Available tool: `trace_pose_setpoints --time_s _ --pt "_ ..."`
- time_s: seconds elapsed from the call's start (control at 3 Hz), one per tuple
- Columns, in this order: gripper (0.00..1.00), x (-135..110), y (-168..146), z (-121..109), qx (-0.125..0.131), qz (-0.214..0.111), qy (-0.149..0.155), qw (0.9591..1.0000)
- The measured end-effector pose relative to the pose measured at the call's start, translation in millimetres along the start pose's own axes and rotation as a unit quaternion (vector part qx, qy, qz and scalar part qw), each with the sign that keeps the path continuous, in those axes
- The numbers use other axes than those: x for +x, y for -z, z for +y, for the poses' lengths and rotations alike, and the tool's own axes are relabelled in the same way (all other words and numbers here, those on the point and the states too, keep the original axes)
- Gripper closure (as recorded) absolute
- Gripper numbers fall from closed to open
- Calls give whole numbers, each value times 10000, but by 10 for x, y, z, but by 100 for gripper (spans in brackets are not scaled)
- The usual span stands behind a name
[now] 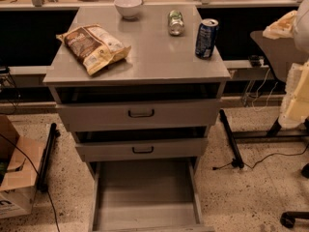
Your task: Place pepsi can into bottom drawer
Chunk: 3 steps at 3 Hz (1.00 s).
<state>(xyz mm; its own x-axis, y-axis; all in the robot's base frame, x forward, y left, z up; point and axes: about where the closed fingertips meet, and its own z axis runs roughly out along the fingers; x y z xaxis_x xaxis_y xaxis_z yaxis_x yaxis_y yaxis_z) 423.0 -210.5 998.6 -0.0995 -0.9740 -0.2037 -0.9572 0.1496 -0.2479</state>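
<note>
The bottom drawer [145,192] is pulled far out at the foot of the grey cabinet [140,76]. Above it are two upper drawers [111,114] with black handles. The cream end effector [295,98] hangs right of the cabinet, well apart from it; it is wide open. On the cabinet's top surface [154,52] a chip bag [92,47] lies front left. The pepsi can [206,38] stands upright near the right edge. A green-and-silver can [175,22] and a white bowl [128,6] sit farther back.

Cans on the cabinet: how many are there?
2: pepsi can near the right, green can farther back, left of it. None seem hidden. End effector hangs at the picture's right edge.
</note>
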Motion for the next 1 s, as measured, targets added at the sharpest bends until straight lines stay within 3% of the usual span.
trace_pose_setpoints --time_s 0.33,0.67,1.0 --pt "0 0 0 0 0 0 0 10000" --pt "0 -92 -89 -88 141 -447 -148 9988" --pt "0 -358 -343 -250 358 -1199 -320 9916"
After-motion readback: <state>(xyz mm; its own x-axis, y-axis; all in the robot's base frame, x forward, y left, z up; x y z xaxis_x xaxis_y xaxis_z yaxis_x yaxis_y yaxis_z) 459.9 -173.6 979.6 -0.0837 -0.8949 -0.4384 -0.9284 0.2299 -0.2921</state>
